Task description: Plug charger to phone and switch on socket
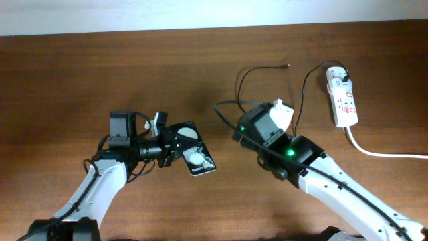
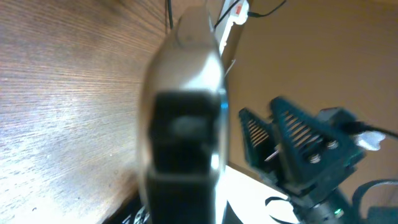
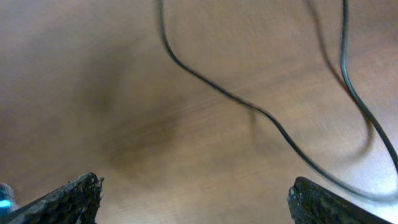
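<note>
The phone point(image 1: 194, 153) is a black slab with two white circles, held tilted left of centre. My left gripper point(image 1: 176, 149) is shut on its left edge. In the left wrist view the blurred phone point(image 2: 183, 180) fills the middle, seen edge-on. The charger cable point(image 1: 246, 75) loops across the far table, its connector tip point(image 1: 287, 65) lying free and its plug in the socket point(image 1: 343, 100) at the far right. My right gripper point(image 1: 239, 131) is open and empty above bare wood point(image 3: 202, 205), with the cable point(image 3: 249, 107) ahead of it.
The socket's thick white cord point(image 1: 381, 152) runs off to the right edge. The table's far edge meets a white wall. In the left wrist view the right gripper point(image 2: 292, 140) shows close by, and the socket point(image 2: 236, 12) far off.
</note>
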